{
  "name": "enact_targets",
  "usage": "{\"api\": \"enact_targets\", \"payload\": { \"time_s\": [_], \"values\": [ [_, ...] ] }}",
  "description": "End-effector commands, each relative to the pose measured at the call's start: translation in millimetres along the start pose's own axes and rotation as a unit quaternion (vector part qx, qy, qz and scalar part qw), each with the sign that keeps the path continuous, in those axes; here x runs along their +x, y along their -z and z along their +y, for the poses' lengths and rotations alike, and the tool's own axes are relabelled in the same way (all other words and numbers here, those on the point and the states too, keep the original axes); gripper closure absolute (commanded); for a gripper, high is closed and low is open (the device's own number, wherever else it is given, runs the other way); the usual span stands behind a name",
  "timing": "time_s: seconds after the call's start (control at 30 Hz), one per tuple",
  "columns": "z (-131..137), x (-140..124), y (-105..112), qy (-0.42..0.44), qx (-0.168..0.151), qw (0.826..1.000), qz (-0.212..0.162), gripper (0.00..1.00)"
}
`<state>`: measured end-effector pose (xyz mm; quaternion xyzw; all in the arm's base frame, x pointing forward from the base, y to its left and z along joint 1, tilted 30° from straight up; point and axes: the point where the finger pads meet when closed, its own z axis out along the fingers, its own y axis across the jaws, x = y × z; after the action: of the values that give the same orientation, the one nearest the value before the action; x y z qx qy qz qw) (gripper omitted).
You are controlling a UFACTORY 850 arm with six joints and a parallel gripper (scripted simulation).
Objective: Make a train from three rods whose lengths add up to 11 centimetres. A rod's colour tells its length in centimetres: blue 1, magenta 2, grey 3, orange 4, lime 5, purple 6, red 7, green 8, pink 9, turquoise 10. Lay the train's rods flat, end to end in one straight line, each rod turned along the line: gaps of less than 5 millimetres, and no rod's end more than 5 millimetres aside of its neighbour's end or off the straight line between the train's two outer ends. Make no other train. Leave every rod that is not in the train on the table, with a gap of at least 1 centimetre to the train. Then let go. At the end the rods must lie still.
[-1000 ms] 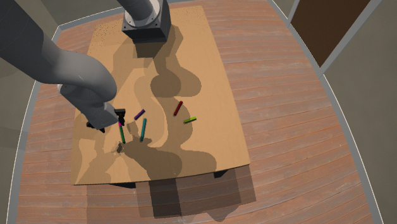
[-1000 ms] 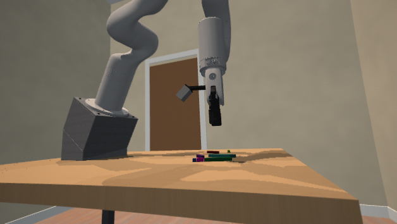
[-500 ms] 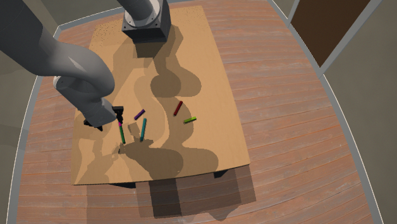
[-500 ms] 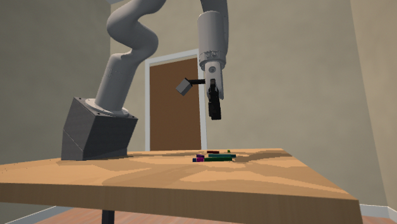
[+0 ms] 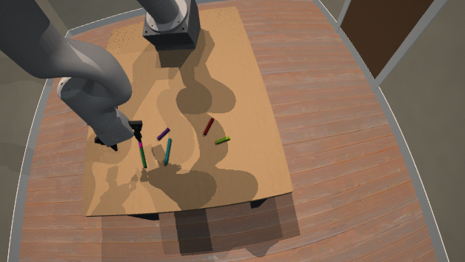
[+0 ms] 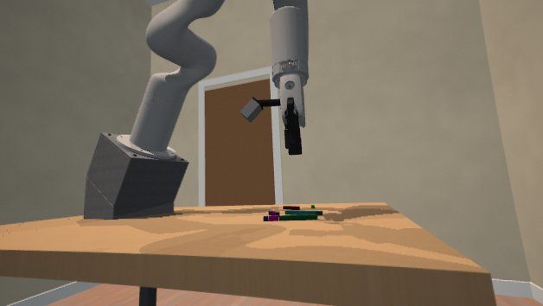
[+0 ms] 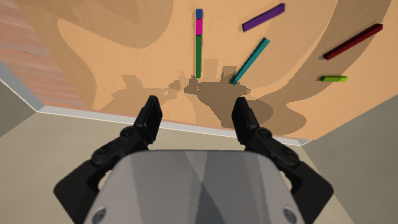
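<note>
A blue rod (image 7: 199,13), a magenta rod (image 7: 199,27) and a green rod (image 7: 198,56) lie end to end in one straight line on the table. In the top view the magenta rod (image 5: 140,144) and the green rod (image 5: 143,158) show, and the blue one is hidden by the arm. The line also shows in the exterior view (image 6: 290,218). My gripper (image 7: 197,105) (image 6: 294,149) is open and empty, high above the table over the line's green end.
A turquoise rod (image 7: 250,60) lies slanted right of the green rod, its near end a short way from it. A purple rod (image 7: 263,17), a red rod (image 7: 352,41) and a lime rod (image 7: 333,78) lie further right. The arm's base (image 5: 171,26) stands at the table's far end.
</note>
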<state>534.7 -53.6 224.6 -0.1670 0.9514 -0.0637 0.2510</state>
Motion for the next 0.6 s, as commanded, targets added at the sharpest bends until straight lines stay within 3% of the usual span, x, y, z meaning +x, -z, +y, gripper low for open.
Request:
{"api": "enact_targets", "payload": {
  "time_s": [0.0, 0.57],
  "values": [
    [-0.5, -0.7, 5.7, 0.000, -0.004, 1.000, -0.001, 0.00],
    [-0.5, -0.7, 16.9, 0.000, -0.004, 1.000, -0.001, 0.00]
  ]
}}
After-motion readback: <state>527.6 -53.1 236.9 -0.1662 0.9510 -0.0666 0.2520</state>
